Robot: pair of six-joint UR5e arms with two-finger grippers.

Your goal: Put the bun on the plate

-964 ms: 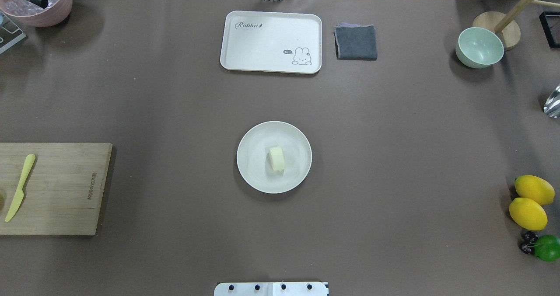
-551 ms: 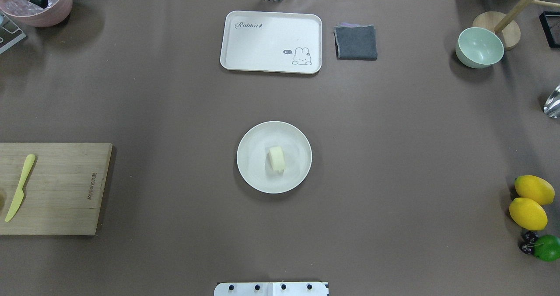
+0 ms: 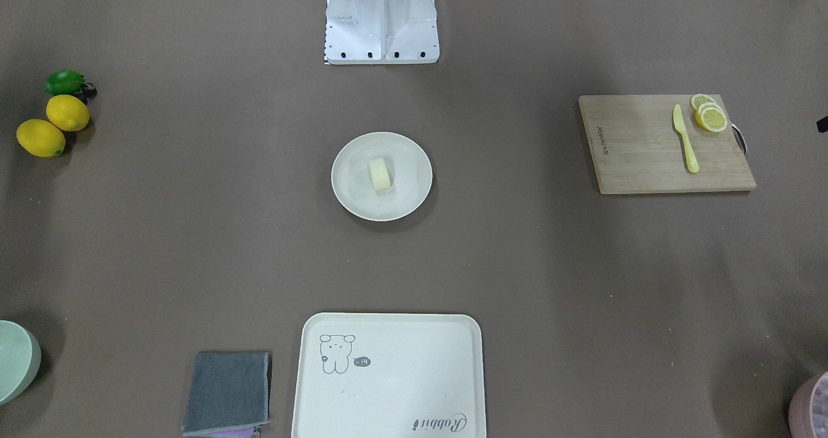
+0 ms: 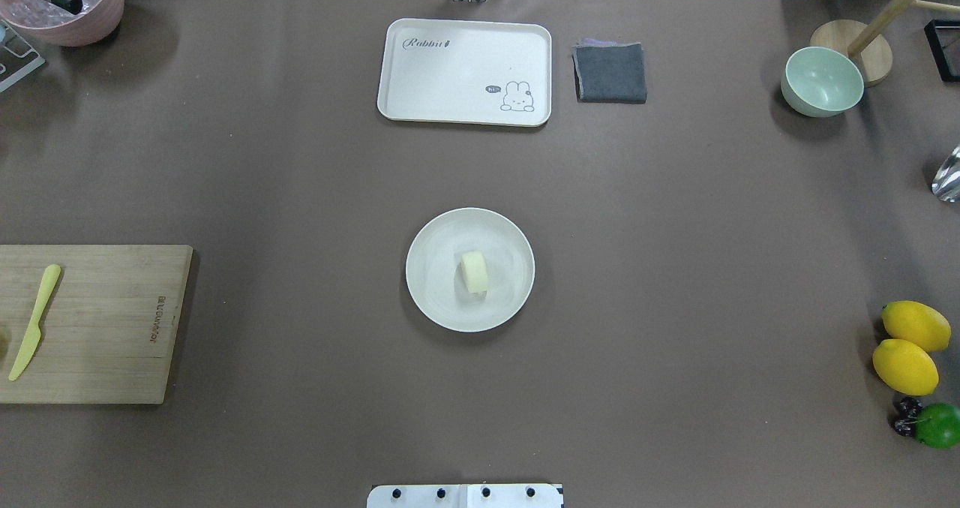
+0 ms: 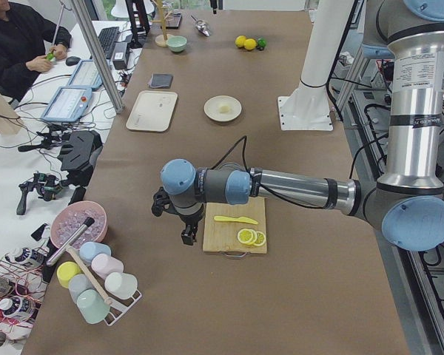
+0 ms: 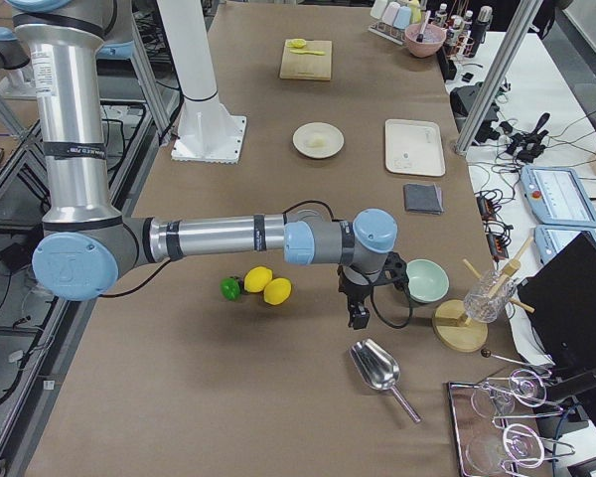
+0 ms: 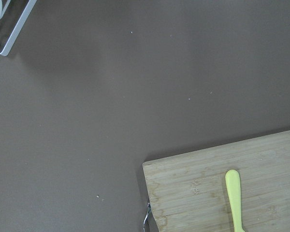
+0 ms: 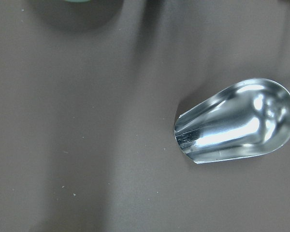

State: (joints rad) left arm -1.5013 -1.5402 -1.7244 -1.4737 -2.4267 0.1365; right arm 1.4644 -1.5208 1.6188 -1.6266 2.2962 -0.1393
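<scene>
The pale cream bun [image 4: 474, 272] lies near the middle of the round cream-white plate [image 4: 435, 268], at the table's centre. The front-facing view shows the same bun [image 3: 380, 173] resting on the plate [image 3: 349, 179]. Neither gripper is near it. In the exterior left view my left gripper [image 5: 186, 235] hangs beside the cutting board's far edge. In the exterior right view my right gripper [image 6: 359, 316] hovers between the lemons and the mint bowl. I cannot tell whether either is open or shut.
A rabbit tray [image 4: 465, 71] and a grey cloth [image 4: 610, 71] sit at the far edge. The cutting board [image 4: 97, 324] with a yellow knife [image 4: 34, 320] is left. A mint bowl [image 4: 821, 82], lemons [image 4: 905, 365] and a metal scoop [image 8: 237, 121] are right.
</scene>
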